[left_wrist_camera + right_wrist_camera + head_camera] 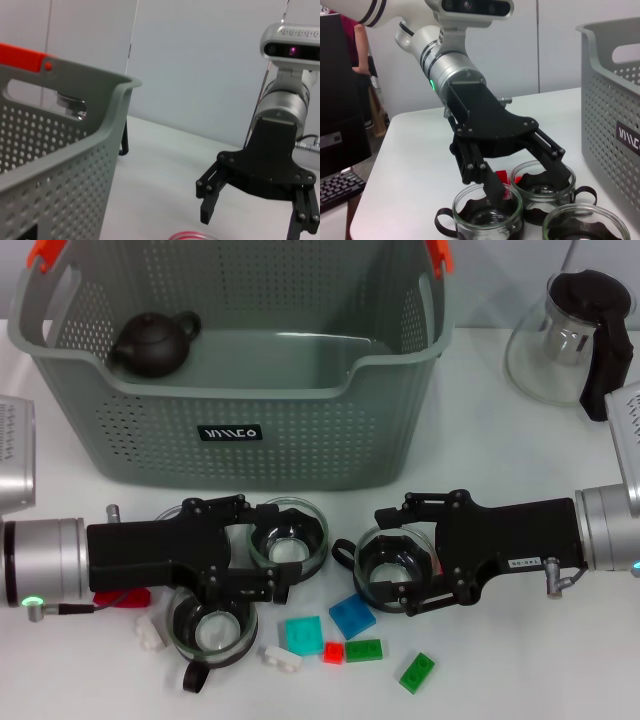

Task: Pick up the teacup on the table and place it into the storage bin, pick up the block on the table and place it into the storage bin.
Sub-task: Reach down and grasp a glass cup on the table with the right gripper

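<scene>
Reaching in from the table's (pixel 560 660) left edge, the left gripper (pixel 243 558) hung low over two glass teacups (pixel 290 537), its fingers spread wide and straddling the cup nearer the storage bin (pixel 300 455); the right wrist view showed one finger (pixel 487 181) dipping at the rim of the nearer cup (pixel 487 215), likely so it could close on the glass wall. The right gripper (pixel 400 565) came in from the right edge, its jaws also open, framing a third teacup (pixel 392 562), neither arm gripping anything yet. The bin sat along the far edge, a dark teapot (pixel 152 340) already in its left corner. Coloured blocks (pixel 352 616) lay scattered toward the front edge, just beside the cups, untouched, so I judged the cups came first. A glass pitcher (pixel 570 335) stood at the far right corner.
</scene>
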Available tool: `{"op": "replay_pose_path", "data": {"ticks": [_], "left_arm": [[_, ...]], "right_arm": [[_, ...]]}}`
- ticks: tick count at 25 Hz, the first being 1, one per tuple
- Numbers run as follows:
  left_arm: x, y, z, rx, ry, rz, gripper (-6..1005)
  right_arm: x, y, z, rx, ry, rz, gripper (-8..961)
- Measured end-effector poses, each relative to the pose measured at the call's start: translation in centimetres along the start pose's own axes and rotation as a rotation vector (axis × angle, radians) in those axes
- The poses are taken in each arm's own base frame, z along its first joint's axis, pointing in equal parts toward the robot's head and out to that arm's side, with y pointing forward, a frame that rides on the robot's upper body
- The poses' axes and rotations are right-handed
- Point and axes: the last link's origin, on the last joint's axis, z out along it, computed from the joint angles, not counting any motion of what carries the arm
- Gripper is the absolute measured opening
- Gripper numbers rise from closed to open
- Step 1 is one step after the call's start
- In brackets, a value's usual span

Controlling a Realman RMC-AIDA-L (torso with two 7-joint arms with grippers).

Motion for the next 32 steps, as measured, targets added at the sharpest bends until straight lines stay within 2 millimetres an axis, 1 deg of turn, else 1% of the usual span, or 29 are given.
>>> {"op": "replay_pose_path", "data": {"ticks": [6, 32], "left_arm": [[-0.32, 0.3, 0.27, -0.011, -0.011, -0.004, 814], [-0.29, 0.49, 0.33, -0.023, -0.009, -0.01, 813]], "right_arm": [[-0.02, 0.04, 0.0, -0.003, -0.001, 0.0, 914], [0.44, 0.37, -0.02, -0.003, -0.004, 0.007, 915]]}}
